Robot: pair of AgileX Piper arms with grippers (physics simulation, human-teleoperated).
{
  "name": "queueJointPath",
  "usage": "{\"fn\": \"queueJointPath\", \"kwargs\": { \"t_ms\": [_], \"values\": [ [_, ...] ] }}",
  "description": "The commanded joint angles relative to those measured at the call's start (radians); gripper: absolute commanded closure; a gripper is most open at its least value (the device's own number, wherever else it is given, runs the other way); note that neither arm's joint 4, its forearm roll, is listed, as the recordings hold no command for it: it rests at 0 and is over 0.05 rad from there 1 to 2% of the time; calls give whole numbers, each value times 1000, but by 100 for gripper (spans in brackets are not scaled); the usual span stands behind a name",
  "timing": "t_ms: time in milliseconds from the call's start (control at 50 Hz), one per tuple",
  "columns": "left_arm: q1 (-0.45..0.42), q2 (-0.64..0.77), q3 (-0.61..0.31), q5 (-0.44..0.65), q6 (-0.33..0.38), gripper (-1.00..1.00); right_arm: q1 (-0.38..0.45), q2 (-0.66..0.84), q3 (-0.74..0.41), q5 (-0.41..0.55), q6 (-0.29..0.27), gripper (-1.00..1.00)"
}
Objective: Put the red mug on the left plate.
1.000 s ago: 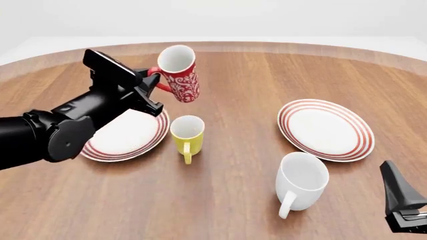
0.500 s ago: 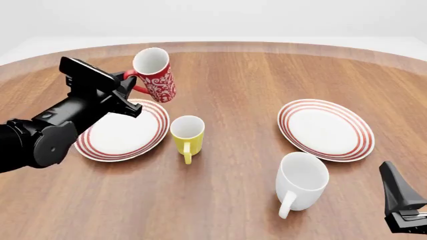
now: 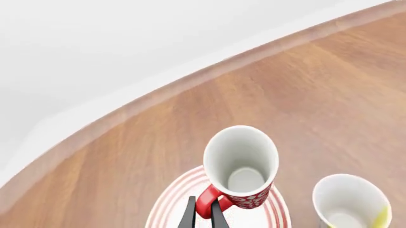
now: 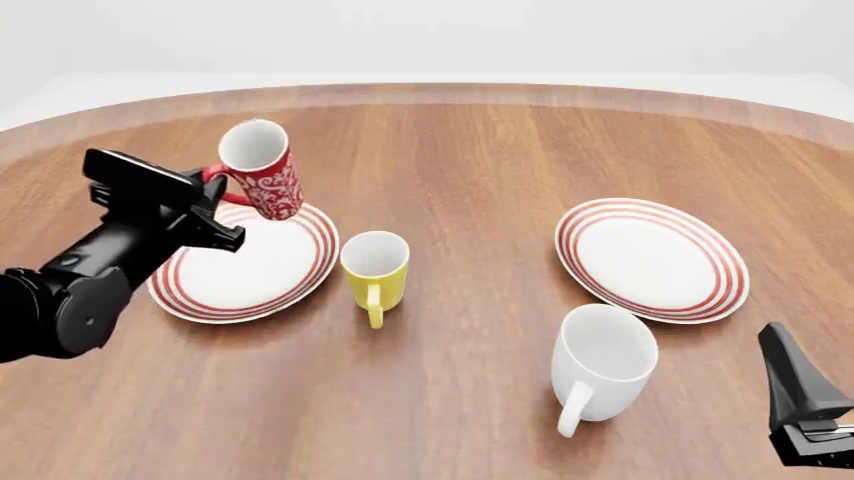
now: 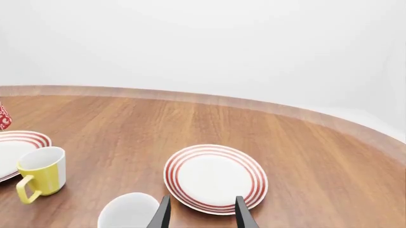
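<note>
Since the earlier frame we have carried the red mug (image 4: 259,168) leftward and lower in the front view, away from the yellow mug (image 4: 375,272) and over the far edge of the left plate (image 4: 200,300).

Our left hand (image 4: 214,192) sits at the left of the frame, clenched on the mug's red loop handle; in the left wrist view both fingers (image 3: 189,214) pinch that handle from either side. From the hand, the mug hangs just ahead and slightly to the right, clear of the plate rather than resting on it. Its long axis is tilted: the white mouth leans toward the camera and up, the base points down toward the plate's far rim. We judge that the coming move turns on this: the mug sits above the rim, not the centre, so we must draw it back toward the lower left of the frame and bring it upright before lowering.

The yellow mug stands just beside the plate on its right, near enough to mind. Our right hand (image 5: 199,211) idles at the lower right, released with fingers apart, to the right of the white mug and short of the second plate (image 5: 216,177) on the worktop (image 4: 467,160). It lies well apart from the task.
</note>
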Motion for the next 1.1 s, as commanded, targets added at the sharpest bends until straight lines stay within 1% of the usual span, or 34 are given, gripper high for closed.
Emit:
{"fn": "queueJointPath", "kwargs": {
  "t_ms": [20, 240, 340, 520, 720, 820, 1100],
  "values": [
    [78, 76, 27, -85, 18, 100, 0, 0, 0, 0, -1, -100],
    [126, 167, 50, -179, 37, 100, 0, 0, 0, 0, -1, -100],
    [159, 225, 45, -208, 30, 100, 0, 0, 0, 0, -1, -100],
    [191, 305, 37, -263, 46, 100, 0, 0, 0, 0, 0, -100],
    [194, 335, 35, -282, 31, 100, 1, 0, 0, 0, -1, -100],
    [196, 345, 30, -287, 34, 100, 0, 0, 0, 0, -1, -100],
    [173, 374, 30, -295, 23, 100, 2, 0, 0, -1, -1, -100]
  ]
}}
